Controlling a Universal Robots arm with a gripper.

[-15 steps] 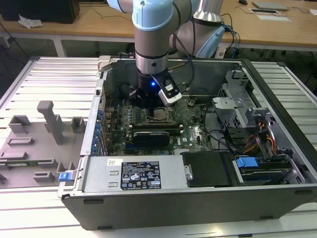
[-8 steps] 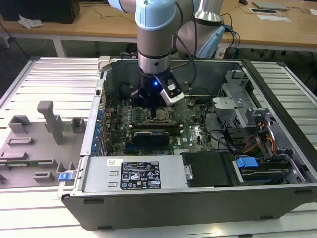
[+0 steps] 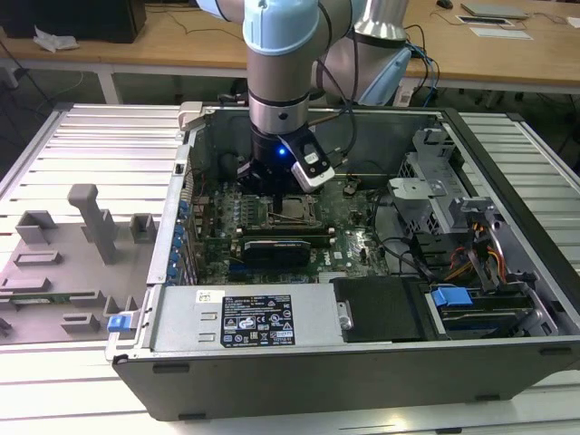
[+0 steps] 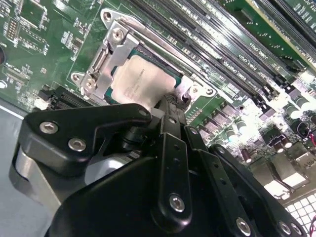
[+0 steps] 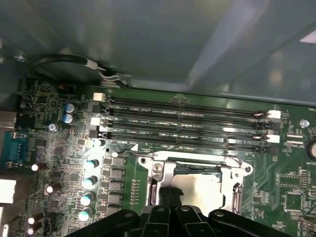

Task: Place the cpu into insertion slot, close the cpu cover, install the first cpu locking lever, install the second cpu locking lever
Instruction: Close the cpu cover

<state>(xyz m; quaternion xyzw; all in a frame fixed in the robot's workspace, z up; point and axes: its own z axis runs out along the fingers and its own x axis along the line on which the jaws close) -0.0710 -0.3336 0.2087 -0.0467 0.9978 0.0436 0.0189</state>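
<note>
The cpu lies flat in the insertion slot on the green motherboard, its pale metal top showing through the window of the cpu cover. The silver cover frame is down around the chip in both wrist views, where the cpu and the cover also show. A thin silver lever rod runs along the socket side next to the memory slots. My gripper is shut, its black fingertips together at the socket's edge beside the chip. In the exterior view my gripper hangs inside the open case just above the socket.
Long black memory slots run beside the socket. A row of capacitors stands on another side of it. The grey case walls, a power supply and a drive bay with a blue tab enclose the board. A grey fixture stands at the exterior view's left.
</note>
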